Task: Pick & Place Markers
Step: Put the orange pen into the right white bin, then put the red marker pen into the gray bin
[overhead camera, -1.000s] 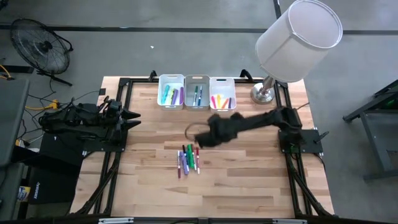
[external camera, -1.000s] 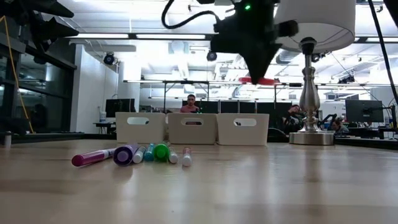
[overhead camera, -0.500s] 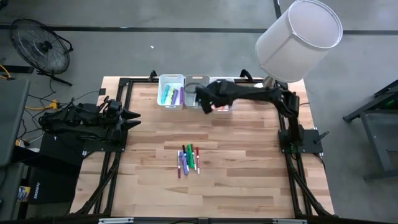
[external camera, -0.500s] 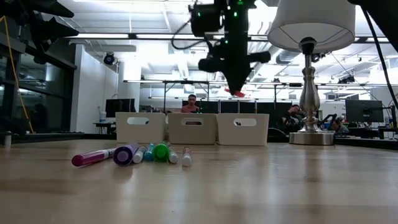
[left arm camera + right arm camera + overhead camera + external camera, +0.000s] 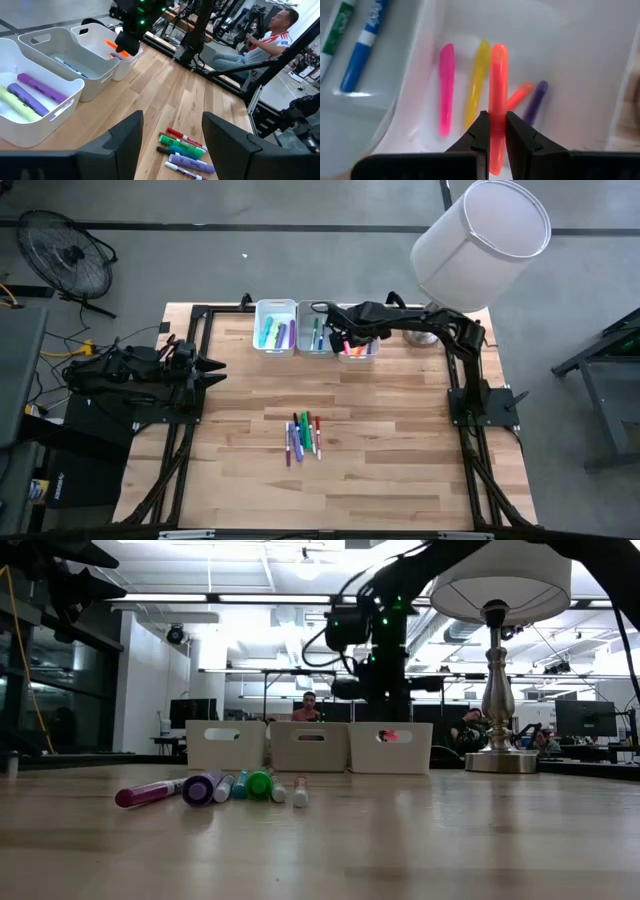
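From my seat I had the wooden counter spread out below me, with the big white-shaded lamp standing at its far right corner. The right arm reached across the far edge toward the row of three bins, and the left arm waited off the counter's left side.

Three bins sat side by side at the far edge: the left bin, the middle bin and the right bin. The right gripper hung over the right bin, pointing down into it, and I saw its fingers clamped on an orange marker. Below that marker, lying in the bin, were a pink marker, a yellow marker, another orange one and a purple one. Next door, the middle bin held a green marker and a blue marker.

The left gripper hovered off the left edge with its fingers apart and nothing between them. From its camera I could see purple and yellow-green markers in the left bin.

Near the middle of the counter lay the small loose cluster of markers, side by side, in purple, green, teal and red, well apart from the bins.
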`<state>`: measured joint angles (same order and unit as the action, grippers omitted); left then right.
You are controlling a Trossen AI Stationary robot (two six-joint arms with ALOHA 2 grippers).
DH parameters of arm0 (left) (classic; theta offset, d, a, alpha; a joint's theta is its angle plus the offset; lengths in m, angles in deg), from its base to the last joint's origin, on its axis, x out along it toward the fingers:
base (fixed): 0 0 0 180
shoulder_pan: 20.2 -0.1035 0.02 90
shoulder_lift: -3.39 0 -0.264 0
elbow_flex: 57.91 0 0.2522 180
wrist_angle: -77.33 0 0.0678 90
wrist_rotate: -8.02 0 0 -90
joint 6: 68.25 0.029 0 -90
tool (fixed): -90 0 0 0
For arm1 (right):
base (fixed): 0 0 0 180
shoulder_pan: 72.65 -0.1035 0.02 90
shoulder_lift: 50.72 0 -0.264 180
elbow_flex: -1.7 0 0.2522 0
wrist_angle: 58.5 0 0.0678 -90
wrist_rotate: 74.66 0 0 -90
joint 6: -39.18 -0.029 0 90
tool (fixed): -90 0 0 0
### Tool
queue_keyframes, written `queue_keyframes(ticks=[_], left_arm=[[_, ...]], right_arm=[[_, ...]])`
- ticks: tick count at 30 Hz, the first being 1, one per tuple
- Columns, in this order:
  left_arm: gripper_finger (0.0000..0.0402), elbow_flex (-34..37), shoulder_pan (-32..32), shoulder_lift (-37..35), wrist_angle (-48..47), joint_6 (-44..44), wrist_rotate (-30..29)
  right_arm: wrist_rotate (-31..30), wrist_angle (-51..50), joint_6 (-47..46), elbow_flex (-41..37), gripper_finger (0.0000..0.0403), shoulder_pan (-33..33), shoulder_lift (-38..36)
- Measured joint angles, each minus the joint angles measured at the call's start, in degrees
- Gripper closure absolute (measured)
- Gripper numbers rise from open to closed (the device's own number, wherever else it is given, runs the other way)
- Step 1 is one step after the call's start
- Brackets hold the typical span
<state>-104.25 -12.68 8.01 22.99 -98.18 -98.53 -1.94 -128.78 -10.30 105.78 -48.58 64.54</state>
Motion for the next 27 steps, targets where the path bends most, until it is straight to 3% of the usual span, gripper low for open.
queue_keyframes(ticks=[4, 15, 27], left_arm=[[0.0200, 0.0, 0.0, 0.0, 0.0, 0.0, 0.0], [0.0200, 0.0, 0.0, 0.0, -0.1, -0.4, -3.5], [0.0200, 0.0, 0.0, 0.0, -0.1, -0.4, -3.6]], right_arm=[[1.7, 1.7, -1.4, -2.2, 0.0373, 1.2, 0.0], [4.0, 3.7, 1.4, -3.1, 0.0275, 1.5, 0.0], [2.5, 1.8, 13.5, -3.1, 0.0254, -2.1, -8.2]])
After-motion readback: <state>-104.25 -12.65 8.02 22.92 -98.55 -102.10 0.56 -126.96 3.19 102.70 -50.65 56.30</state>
